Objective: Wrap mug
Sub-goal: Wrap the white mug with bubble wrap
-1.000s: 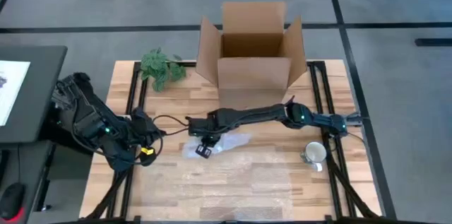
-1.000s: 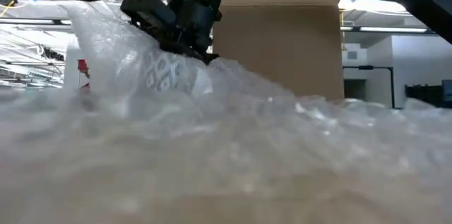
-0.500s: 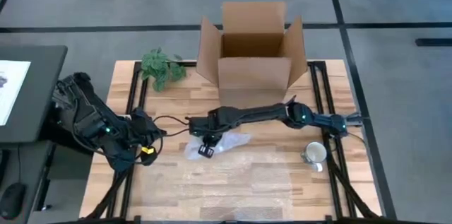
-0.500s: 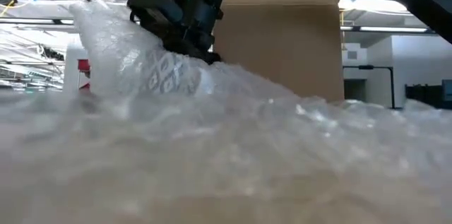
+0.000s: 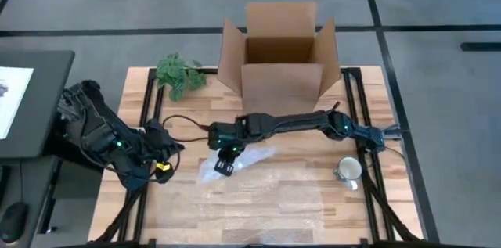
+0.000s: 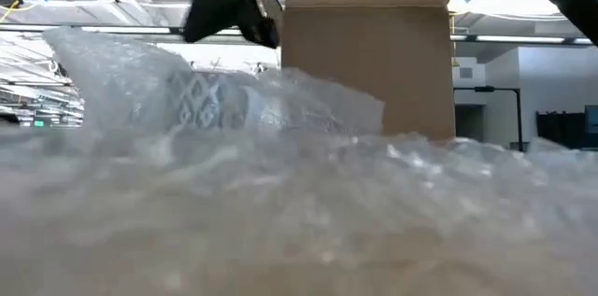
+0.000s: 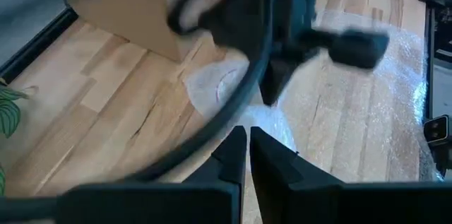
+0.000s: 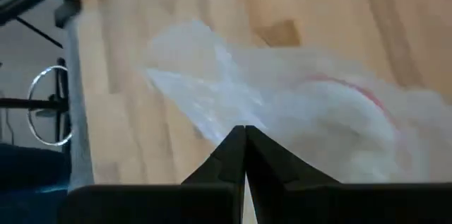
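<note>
1. Wrap first: the right gripper [image 5: 226, 167], stretched across the wooden table [image 5: 196, 115], has its fingers pressed together on a corner of the clear bubble wrap sheet [image 5: 262, 189]; a thin pinch could slip.
2. The white ceramic mug [image 5: 349, 170] stands near the table's right edge; the wrap already covers another item, round-rimmed and patterned.
3. The left gripper [image 7: 246, 155] waits at the left side, fingers together.

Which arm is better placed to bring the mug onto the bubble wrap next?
Right, probably. The mug stands near the table's right edge, by the right arm's base; the left hand waits at the far left. The right hand, now over the bubble wrap, must swing back.
</note>
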Motion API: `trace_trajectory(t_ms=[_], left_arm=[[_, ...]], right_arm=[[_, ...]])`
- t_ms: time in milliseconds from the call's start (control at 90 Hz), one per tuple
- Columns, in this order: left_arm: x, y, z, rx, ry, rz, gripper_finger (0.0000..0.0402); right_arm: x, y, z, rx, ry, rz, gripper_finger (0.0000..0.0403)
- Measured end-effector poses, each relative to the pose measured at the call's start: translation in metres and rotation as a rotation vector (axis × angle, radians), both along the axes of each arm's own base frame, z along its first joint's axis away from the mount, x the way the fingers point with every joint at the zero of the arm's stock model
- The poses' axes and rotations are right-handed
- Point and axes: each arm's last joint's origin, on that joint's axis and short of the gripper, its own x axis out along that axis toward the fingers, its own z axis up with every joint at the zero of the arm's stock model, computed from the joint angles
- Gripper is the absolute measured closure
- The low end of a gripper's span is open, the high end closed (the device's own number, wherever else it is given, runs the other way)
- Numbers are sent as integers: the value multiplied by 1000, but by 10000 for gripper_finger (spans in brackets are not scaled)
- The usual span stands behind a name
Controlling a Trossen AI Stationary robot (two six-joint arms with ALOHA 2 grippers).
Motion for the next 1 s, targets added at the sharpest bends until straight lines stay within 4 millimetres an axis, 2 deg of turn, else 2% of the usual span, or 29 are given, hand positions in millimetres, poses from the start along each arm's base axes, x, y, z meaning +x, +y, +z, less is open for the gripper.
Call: trace_trajectory(t_ms=[156, 367, 533, 600, 756, 844, 1000], left_arm=[[0, 0, 0, -5, 1, 1, 402], [0, 0, 0, -12, -5, 6, 402], [0, 0, 0, -12, -7, 9, 402], [0, 0, 0, -13, -8, 10, 402], [0, 0, 0, -12, -9, 10, 402], [0, 0, 0, -11, -10, 11, 402], [0, 0, 0, -11, -10, 11, 402]], right_arm=[[13, -8, -33, -50, 31, -44, 403], [15, -29, -55, -37, 121, -85, 403], [15, -32, -70, -54, 164, -56, 403], [17, -31, -83, -62, 189, -51, 403], [18, -31, -87, -68, 195, -49, 403], [17, -34, -81, -65, 188, -55, 403], [11, -38, -56, -47, 149, -55, 403]])
